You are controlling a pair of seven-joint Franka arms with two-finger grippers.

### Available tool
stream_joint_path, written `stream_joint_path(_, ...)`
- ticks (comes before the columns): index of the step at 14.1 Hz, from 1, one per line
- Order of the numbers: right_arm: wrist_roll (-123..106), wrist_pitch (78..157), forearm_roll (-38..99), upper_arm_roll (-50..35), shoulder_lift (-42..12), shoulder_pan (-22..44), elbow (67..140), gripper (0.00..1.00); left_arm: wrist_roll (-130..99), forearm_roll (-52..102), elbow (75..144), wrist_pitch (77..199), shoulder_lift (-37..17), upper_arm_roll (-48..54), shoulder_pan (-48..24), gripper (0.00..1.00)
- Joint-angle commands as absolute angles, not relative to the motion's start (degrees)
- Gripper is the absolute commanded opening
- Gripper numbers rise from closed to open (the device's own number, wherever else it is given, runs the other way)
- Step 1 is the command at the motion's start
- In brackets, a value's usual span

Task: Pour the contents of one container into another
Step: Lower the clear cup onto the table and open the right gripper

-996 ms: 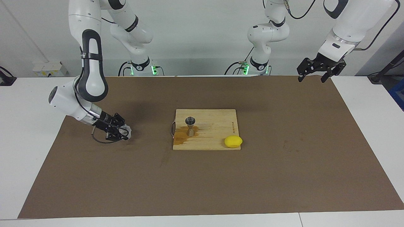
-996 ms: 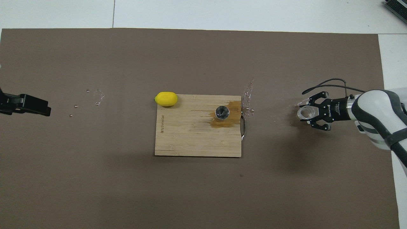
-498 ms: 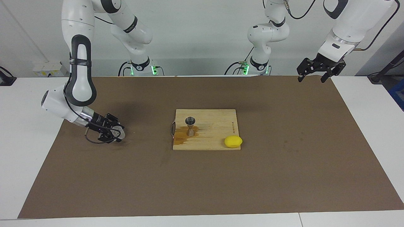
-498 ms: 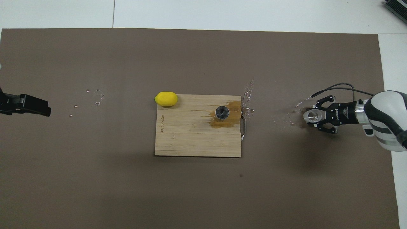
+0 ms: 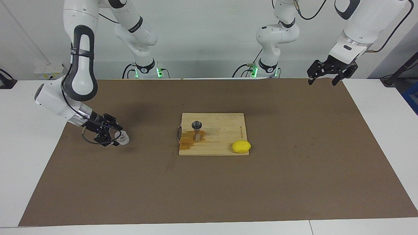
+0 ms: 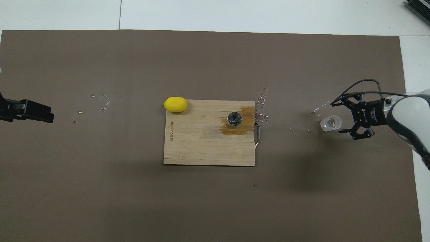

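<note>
Right gripper point(image 5: 112, 136) stands with fingers spread, let go of the glass cup point(image 5: 122, 138), which lies on its side on the brown mat point(image 5: 294, 169) toward the right arm's edge. The jigger point(image 5: 197, 130) stands on the cutting board point(image 5: 225, 125), near its handle edge. Back straight away so no finger nudges the cup. Left gripper point(image 5: 327, 73) waits with fingers apart over the mat's side edge.

A wooden cutting board point(image 5: 225, 125) point(image 6: 201, 148) lies mid-worktop on the brown mat point(image 5: 209, 189) point(image 6: 215, 201), well apart from either pincer. A yellow lemon point(image 5: 241, 146) point(image 6: 175, 104) sits at its corner toward the left pincer. A wet stain point(image 5: 187, 140) point(image 6: 247, 112) darkens the end toward the right pincer. Droplets point(image 6: 262, 97) speckle the mat there.
</note>
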State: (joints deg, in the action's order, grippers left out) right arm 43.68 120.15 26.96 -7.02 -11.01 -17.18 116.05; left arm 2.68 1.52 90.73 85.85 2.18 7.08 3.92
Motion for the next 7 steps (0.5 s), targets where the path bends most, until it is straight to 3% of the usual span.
stream_joint_path(1,38.8,120.1,18.9,-7.2,-10.0,-12.1,115.1,1.00,2.9,1.8,92.9,86.9,4.0,6.5,3.3,1.00)
stream_joint_path(7,18.1,115.6,1.4,-7.4,-4.5,-4.1,114.8,1.00,2.9,1.8,92.9,86.9,4.0,6.5,3.3,1.00)
